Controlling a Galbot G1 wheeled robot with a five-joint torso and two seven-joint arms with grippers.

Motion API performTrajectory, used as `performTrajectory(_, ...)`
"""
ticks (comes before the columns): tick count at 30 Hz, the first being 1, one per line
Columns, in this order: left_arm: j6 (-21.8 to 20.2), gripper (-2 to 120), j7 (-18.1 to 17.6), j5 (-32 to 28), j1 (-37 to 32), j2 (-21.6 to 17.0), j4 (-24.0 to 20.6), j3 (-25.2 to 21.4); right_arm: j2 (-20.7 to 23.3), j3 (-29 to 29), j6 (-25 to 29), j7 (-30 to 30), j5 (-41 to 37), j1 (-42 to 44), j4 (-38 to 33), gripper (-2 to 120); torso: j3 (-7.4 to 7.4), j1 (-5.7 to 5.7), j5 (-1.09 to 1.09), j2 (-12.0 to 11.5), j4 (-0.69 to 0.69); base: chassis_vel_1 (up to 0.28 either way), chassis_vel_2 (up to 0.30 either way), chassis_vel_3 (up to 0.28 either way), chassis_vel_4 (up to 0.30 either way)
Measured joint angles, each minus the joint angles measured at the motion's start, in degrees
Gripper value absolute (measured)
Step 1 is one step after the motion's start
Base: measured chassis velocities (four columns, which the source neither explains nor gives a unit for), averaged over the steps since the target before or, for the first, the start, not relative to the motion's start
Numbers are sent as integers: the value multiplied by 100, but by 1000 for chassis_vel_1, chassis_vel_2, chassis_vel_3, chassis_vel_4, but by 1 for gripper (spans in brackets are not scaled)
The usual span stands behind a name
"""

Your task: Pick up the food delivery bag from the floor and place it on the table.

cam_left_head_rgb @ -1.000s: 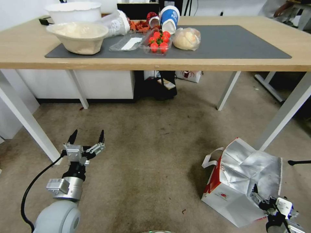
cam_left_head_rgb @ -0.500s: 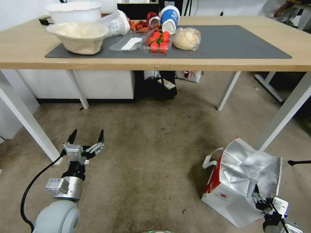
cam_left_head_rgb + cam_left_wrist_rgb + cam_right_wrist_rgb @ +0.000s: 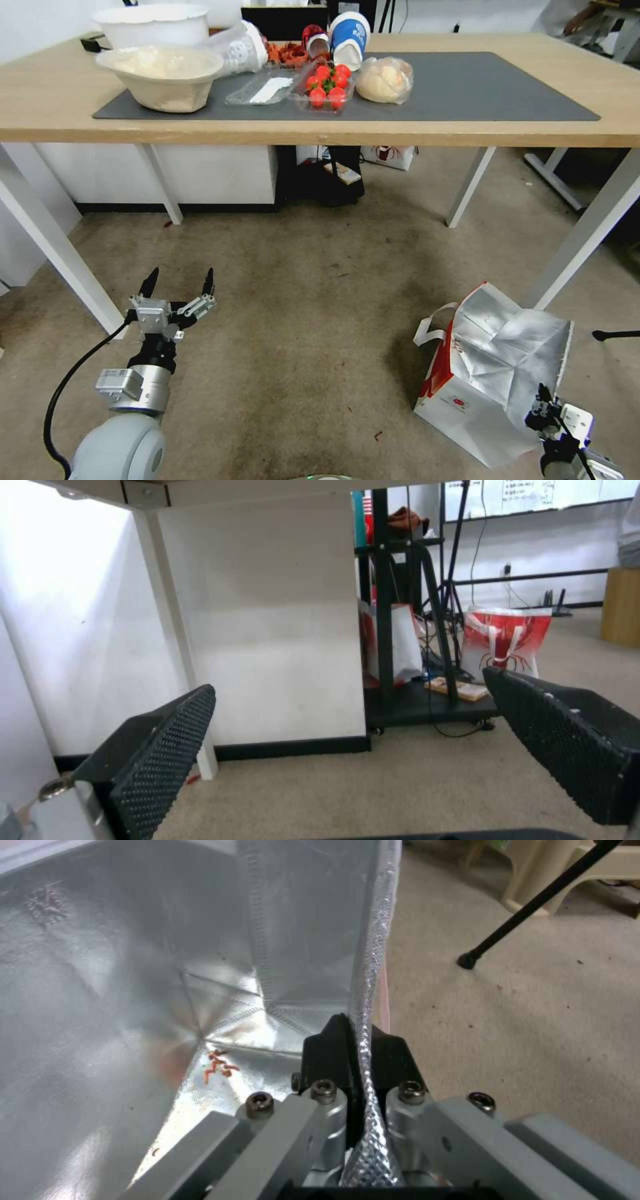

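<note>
The food delivery bag (image 3: 493, 373), white with a red side panel and a small round red logo, stands on the floor (image 3: 300, 320) at the lower right, its foil-lined mouth open upward. My right gripper (image 3: 543, 408) is at the bag's near rim. In the right wrist view the right gripper (image 3: 357, 1037) is shut on that quilted foil edge, with the bag's foil inside (image 3: 133, 965) beside it. My left gripper (image 3: 179, 280) hangs open over the bare floor at the lower left, and in its own view the left gripper (image 3: 350, 685) holds nothing. The table (image 3: 413, 130) spans the top.
On the table's grey mat (image 3: 480, 87) lie bowls (image 3: 163, 73), a cherry tomato box (image 3: 327, 83), a bagged bun (image 3: 385, 80) and cups; the mat's right half is bare. A white table leg (image 3: 587, 233) rises just behind the bag. A black tripod foot (image 3: 613, 333) lies at its right.
My right gripper has closed on the rim, and the bag's open mouth has shifted a little with it. The left arm has not moved.
</note>
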State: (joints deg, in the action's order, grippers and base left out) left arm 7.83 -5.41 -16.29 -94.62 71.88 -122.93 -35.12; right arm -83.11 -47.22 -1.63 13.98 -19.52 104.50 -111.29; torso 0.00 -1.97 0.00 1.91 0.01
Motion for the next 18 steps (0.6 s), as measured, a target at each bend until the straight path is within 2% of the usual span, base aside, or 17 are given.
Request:
performTrajectory(10, 4, 100, -16, 26, 41, 17, 72, -11, 17, 2, 7, -189, -73, 9, -280, 0, 0, 0, 0, 0, 0, 0, 0, 0, 0)
performTrajectory(13, 6, 99, -19, 20, 89, 6, 109, -44, 152, 3, 87, -722, -200, 1, -565, 0, 0, 0, 0, 0, -1, 0, 0, 0, 0)
performTrajectory(14, 6, 99, -19, 20, 89, 6, 109, -44, 152, 3, 87, -722, -200, 1, -565, 0, 0, 0, 0, 0, -1, 0, 0, 0, 0)
performTrajectory(18, 17, 100, 30, -98, 124, -16, 141, -115, 678, -40, -6, -1632, -348, -106, -1015, 0, 0, 0, 0, 0, 0, 0, 0, 0, 0)
